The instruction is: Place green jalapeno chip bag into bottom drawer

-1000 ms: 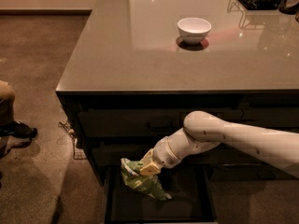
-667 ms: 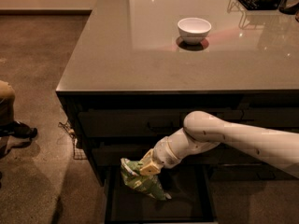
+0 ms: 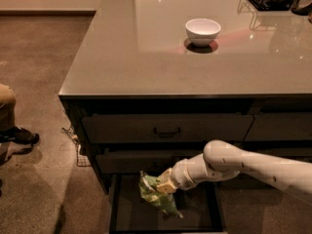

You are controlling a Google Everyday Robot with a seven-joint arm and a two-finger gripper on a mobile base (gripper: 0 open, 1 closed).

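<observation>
Green jalapeno chip bag (image 3: 157, 198) hangs over the open bottom drawer (image 3: 197, 217), below the middle drawer (image 3: 129, 161) front. Its top is pinched in the gripper (image 3: 164, 186), jaws closed on it. Best approach imo: lower till the bag's bottom corner nears the drawer floor, keep it inside the walls, then release. Crinkly film may cling to the pads. No brand or print legible on the bag.

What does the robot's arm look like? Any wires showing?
The arm is smooth, white and tubular, with a rounded elbow and ringed wrist. Its gripper, over the bottom drawer at the bag, looks tan. No cables or markings show.
</observation>
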